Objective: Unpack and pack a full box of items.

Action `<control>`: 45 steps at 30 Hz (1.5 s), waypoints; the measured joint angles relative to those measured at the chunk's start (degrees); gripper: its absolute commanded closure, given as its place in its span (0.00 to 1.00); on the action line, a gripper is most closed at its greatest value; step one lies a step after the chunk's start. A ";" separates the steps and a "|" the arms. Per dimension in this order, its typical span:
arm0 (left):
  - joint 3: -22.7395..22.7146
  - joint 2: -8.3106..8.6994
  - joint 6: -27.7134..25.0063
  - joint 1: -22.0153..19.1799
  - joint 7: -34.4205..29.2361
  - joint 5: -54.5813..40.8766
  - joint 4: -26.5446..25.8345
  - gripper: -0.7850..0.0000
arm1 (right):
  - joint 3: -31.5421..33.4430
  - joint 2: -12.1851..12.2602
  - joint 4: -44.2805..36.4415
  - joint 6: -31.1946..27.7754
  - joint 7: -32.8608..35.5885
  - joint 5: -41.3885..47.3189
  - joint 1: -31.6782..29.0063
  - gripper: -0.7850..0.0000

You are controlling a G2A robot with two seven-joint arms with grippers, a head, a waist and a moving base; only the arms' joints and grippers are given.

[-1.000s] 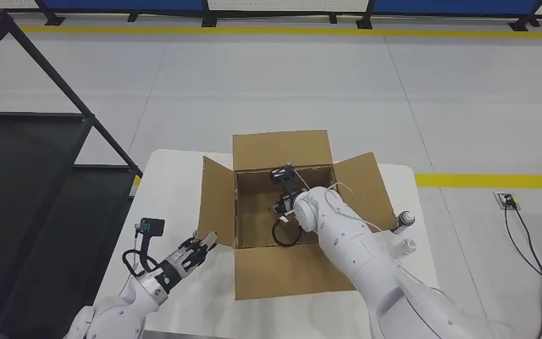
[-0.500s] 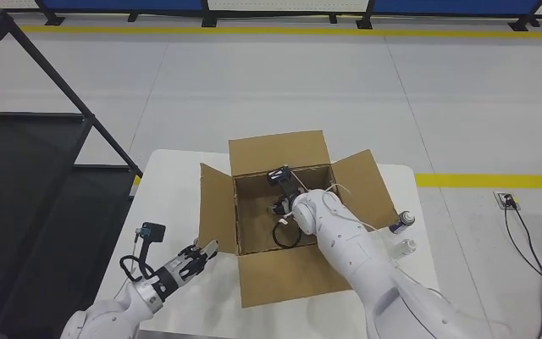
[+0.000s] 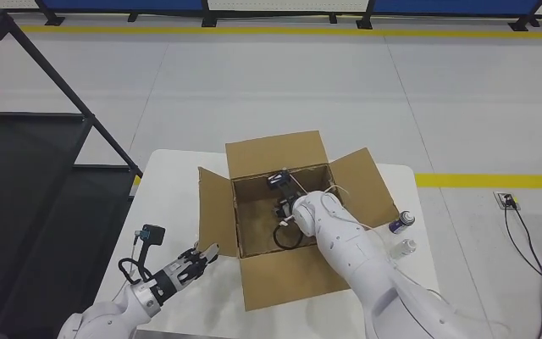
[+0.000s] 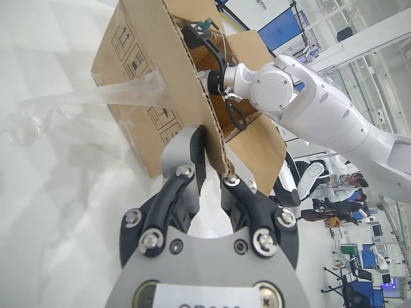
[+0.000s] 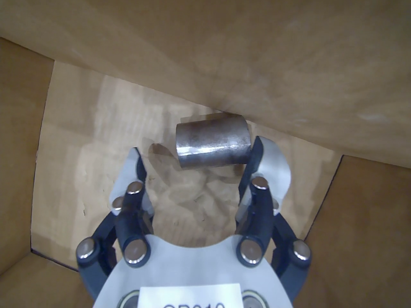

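1. The cardboard box (image 3: 284, 284) stands open on the white table (image 3: 169, 186), with all four flaps folded outward.
2. The right claw (image 5: 196, 147) is down inside the box, close above its floor. Its fingers are spread wide and hold nothing.
3. A short grey metal cylinder (image 5: 212, 144) lies on its side on the box floor, hard against an inner wall of the box. It sits across the gap at the right claw's fingertips, off-centre. One end is touching or almost touching one fingertip (image 5: 255, 149), and the other end is well clear of the other fingertip (image 5: 136, 158).
4. The left claw (image 4: 212, 165) is outside the box at the side flap (image 4: 196, 120). Its fingers are drawn close together around that flap's lower corner. One pad (image 4: 197, 152) is on the flap's outer face, and the other finger is behind the cardboard.
5. In the top view the left claw (image 3: 203, 252) meets the side flap (image 3: 216, 212) at the corner nearest the robot.
6. A strip of clear tape (image 4: 128, 96) hangs loose from the box's outer side.
7. Two bottles stand on the table just beyond the box's opposite flap: a dark-capped bottle (image 3: 401, 222) and a clear bottle (image 3: 405, 247).
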 measured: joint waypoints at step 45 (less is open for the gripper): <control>2.41 2.01 -0.43 -1.10 -1.88 -0.81 0.08 1.00 | 4.07 -1.65 -0.18 9.42 -6.14 3.26 -1.84 0.58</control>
